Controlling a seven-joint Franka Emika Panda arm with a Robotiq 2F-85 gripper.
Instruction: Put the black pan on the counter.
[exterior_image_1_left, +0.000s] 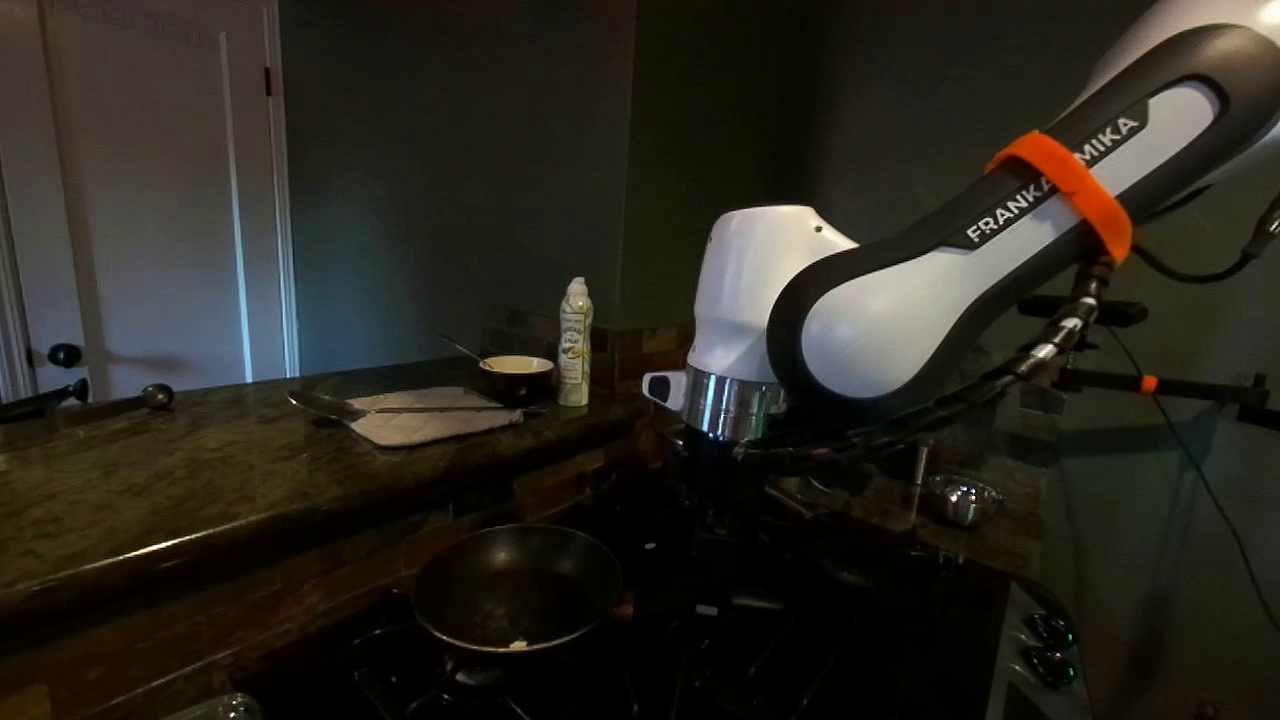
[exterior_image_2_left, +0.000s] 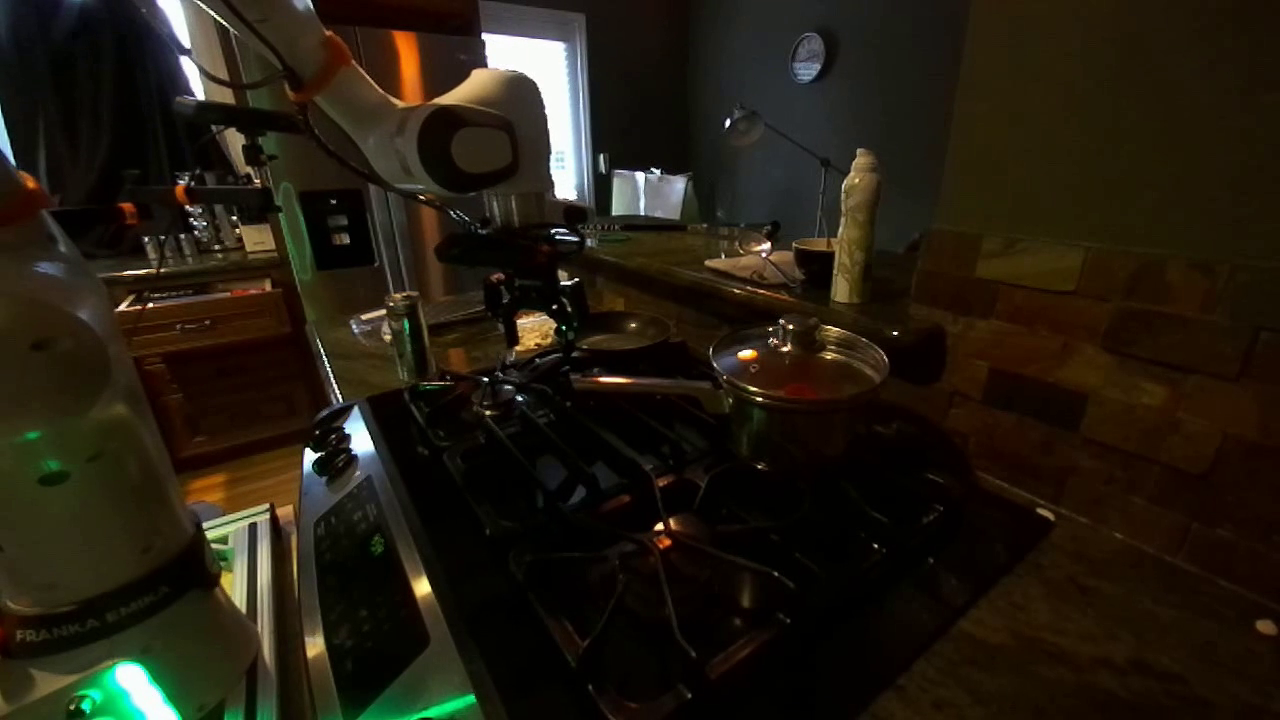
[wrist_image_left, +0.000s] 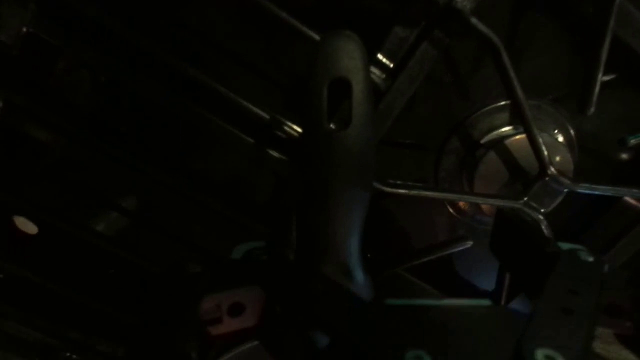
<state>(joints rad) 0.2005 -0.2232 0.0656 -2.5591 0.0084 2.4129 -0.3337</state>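
The black pan (exterior_image_1_left: 515, 590) sits on the stovetop burners below the raised counter (exterior_image_1_left: 200, 500). It also shows in an exterior view (exterior_image_2_left: 620, 330), partly behind my gripper (exterior_image_2_left: 540, 340). In the wrist view the pan's dark handle (wrist_image_left: 345, 150) runs upward from between the fingers of my gripper (wrist_image_left: 405, 250). The fingers are apart. The handle lies close to the left finger, with a wide gap to the right finger. The picture is very dark, so I cannot tell whether the left finger touches the handle. The counter also shows in an exterior view (exterior_image_2_left: 690, 262).
A lidded steel pot (exterior_image_2_left: 800, 370) stands on the stovetop (exterior_image_2_left: 660, 600), its long handle pointing toward my gripper. On the counter are a spray bottle (exterior_image_1_left: 574, 345), a dark bowl (exterior_image_1_left: 516, 380) and a pot holder (exterior_image_1_left: 430, 425) with utensils. A grinder (exterior_image_2_left: 407, 335) stands near the stove.
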